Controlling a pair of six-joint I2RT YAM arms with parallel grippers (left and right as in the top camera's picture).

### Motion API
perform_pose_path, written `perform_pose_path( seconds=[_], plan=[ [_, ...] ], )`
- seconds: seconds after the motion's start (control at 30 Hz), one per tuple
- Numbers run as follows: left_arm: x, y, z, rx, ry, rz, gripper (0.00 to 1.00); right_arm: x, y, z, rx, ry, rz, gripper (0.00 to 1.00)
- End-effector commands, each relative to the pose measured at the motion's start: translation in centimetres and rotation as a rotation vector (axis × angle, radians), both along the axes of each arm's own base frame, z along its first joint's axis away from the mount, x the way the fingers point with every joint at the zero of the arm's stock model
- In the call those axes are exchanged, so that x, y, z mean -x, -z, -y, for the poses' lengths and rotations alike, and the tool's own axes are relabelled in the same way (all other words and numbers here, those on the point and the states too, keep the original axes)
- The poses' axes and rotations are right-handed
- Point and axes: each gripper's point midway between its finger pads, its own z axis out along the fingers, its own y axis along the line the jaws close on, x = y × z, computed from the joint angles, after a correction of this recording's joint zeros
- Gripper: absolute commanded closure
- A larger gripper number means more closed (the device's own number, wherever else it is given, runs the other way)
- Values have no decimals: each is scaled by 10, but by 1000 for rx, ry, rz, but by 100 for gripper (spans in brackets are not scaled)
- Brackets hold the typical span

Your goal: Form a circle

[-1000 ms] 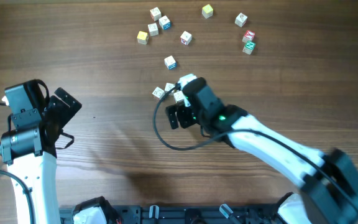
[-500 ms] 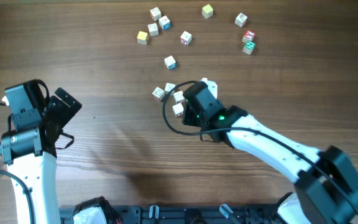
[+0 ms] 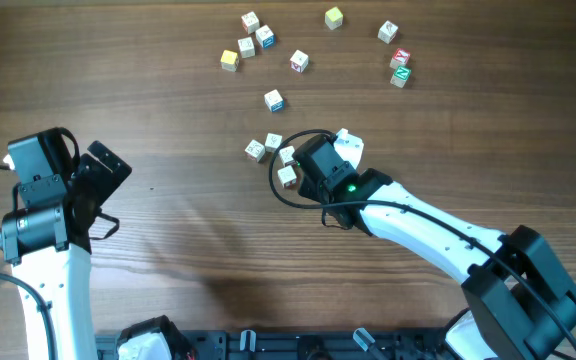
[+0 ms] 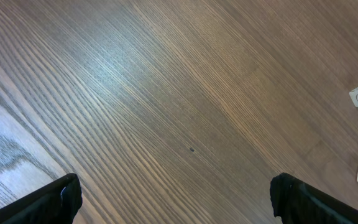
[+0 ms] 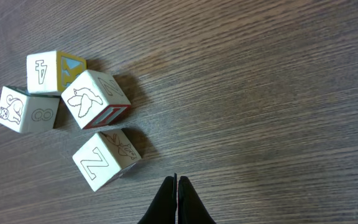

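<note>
Found the right gripper (image 5: 177,186) pinched fully shut with nothing between its tips, poised over bare wooden table (image 3: 168,80) just beside an N cube (image 5: 104,158). Located the circle (image 3: 274,141) at mid-table, immediately left of that gripper: so far a loose clump of four alphabet cubes, not a closed ring. Made out, through the right wrist camera, a duck cube (image 5: 98,99) with one red side, pressed against a 4 cube (image 5: 42,71), with a cat cube (image 5: 25,109) tucked beside both and the N cube close to the duck cube. Noted a black cable (image 3: 268,180) looping around the clump's near side. Counted one lone cube (image 3: 274,100) slightly farther off and nine more scattered cubes (image 3: 299,62) along the far edge. Saw the left gripper (image 4: 176,196) spread wide and holding nothing, well apart at the left.
</note>
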Motion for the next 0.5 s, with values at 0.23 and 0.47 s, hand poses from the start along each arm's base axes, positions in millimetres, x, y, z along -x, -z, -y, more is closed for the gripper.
perform_pose_path(
  seconds=[0.23,0.47],
  plan=[
    [-1,0,0,14,-6,7,0,-3,2,6,15,36,13,96],
    [-1,0,0,14,-7,7,0,-5,1,7,20,40,23,95]
  ],
)
